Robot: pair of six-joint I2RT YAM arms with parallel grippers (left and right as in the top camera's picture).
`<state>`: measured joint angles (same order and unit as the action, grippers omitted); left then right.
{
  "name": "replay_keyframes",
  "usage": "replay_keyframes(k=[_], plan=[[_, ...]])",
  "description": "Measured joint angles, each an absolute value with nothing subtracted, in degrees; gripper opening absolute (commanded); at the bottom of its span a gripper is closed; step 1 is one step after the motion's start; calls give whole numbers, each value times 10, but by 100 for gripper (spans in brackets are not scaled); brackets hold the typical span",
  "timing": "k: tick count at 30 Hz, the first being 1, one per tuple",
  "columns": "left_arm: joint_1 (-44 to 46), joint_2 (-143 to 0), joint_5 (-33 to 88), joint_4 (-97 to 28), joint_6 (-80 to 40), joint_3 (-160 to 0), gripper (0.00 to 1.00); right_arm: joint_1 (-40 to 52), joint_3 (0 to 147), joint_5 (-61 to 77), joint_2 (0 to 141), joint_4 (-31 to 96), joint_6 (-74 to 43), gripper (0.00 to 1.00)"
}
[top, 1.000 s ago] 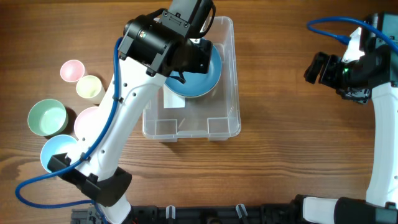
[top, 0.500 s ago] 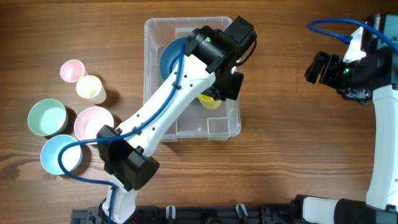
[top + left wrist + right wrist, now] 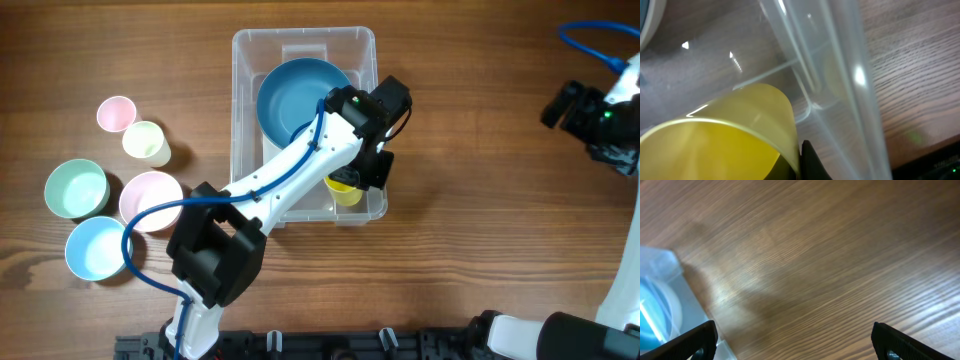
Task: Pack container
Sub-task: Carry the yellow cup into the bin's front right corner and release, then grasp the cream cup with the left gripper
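Container (image 3: 240,60) sits on the tabletop (image 3: 480,240), centre-rear in the overhead view. Inside it: blue bowl (image 3: 300,95) at the far end, yellow cup (image 3: 344,190) in the near right corner, close to the wall. Left gripper (image 3: 363,172) is down in the container at the cup. The wrist view shows one black finger (image 3: 810,162) against the cup's side, and the gripper is shut. Right gripper (image 3: 792,326) is spread wide with nothing in it, over bare wood, well apart from the container. Left of the container: pink cup (image 3: 116,113), pale cup (image 3: 145,142), green bowl (image 3: 76,188), pink bowl (image 3: 150,195), light blue bowl (image 3: 95,248).
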<state>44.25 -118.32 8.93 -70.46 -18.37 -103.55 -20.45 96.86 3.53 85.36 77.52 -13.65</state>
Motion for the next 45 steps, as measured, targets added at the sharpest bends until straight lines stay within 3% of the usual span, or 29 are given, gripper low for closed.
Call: replay_keyframes(k=[7, 9, 10, 11, 16, 23, 26, 29, 34, 43, 45], plan=[[442, -1184, 91, -656, -190, -982, 5, -211, 969, 41, 854, 775, -136, 100], [442, -1183, 91, -645, -192, -978, 28, -211, 969, 41, 854, 775, -136, 100], [442, -1183, 92, -644, -195, -978, 48, -211, 969, 41, 854, 775, -136, 100], [442, -1183, 92, -644, -196, -978, 57, -211, 969, 41, 854, 775, -136, 100], [440, -1183, 89, -645, -201, -974, 71, -211, 969, 41, 854, 775, -136, 100], [393, -1120, 38, -740, -201, -1068, 72, -211, 969, 41, 854, 775, -136, 100], [300, -1001, -7, -751, -201, -1092, 73, -211, 969, 41, 854, 775, -136, 100], [144, -923, -34, -755, -201, -1103, 74, -211, 969, 43, 854, 776, -136, 100], [-12, -988, -40, -759, -201, -1075, 74, -211, 969, 43, 854, 775, -136, 100], [-77, -1191, -40, -732, -201, -1041, 73, -211, 969, 45, 854, 776, -136, 100], [-80, -1221, -40, -722, -201, -1041, 66, -211, 969, 45, 854, 776, -136, 100]])
